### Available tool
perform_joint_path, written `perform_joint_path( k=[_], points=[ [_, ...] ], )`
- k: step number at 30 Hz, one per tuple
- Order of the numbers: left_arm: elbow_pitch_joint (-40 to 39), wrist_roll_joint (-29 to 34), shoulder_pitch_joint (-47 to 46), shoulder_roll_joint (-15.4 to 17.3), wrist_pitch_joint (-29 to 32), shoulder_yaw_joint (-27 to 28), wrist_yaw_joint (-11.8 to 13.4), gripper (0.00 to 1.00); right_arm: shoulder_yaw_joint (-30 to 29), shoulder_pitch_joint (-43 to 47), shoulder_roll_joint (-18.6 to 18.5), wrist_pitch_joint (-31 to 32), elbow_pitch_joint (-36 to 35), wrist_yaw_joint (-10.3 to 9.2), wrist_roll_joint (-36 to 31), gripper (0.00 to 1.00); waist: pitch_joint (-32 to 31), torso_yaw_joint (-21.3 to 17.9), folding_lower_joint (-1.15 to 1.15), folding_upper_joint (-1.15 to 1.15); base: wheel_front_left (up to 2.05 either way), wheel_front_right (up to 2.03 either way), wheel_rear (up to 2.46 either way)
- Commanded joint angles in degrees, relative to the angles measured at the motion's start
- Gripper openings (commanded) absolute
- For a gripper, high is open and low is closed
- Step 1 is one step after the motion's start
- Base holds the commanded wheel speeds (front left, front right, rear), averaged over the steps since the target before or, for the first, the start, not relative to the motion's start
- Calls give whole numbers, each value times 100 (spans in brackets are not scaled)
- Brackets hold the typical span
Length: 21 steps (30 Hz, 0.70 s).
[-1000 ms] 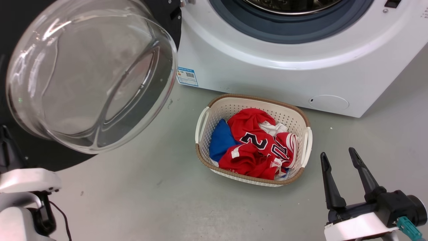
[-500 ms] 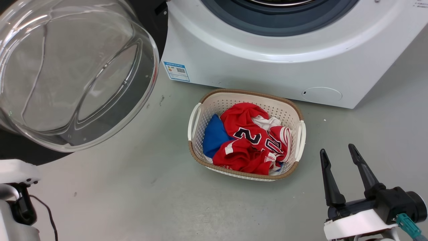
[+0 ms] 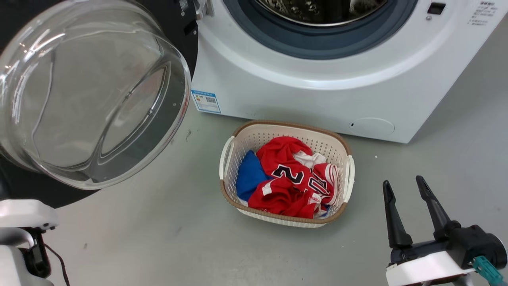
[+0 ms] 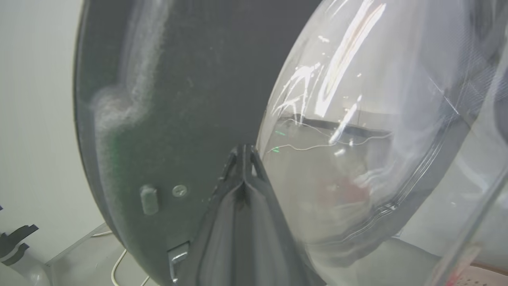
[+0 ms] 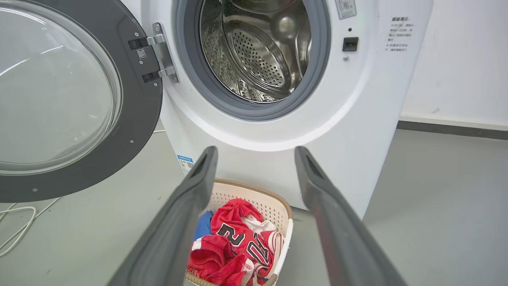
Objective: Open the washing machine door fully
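My head view has shifted in the last second, yet the door (image 3: 95, 95) hangs at the same wide swing left of the machine (image 3: 301, 95): open enough, I judge. My left hand (image 4: 243, 153) is pinched shut close against it; touching or not, unclear. My right hand (image 3: 401, 180) is spread wide, empty.

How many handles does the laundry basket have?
2. In the head view: left handle on the left side of the laundry basket, right handle on its right side. None seems hidden.
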Motion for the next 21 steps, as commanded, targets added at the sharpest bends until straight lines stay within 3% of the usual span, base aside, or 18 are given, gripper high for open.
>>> perform_joint_path(
  k=[1,12,21],
  points=[
    [-141,79,140,-26,13,-52,-26,0,15,86,13,-10,9,-2,39,100,-173,2,-1,0,0,0,0],
    [-1397,411,861,-300,13,-619,-215,0,-207,311,13,-10,-254,-2,132,100,-843,-56,-1,0,0,0,0],
    [-2101,594,1460,-606,13,-1567,-359,0,-438,471,13,-10,-614,-2,169,100,-1218,-225,-1,0,0,0,0]
  ],
)
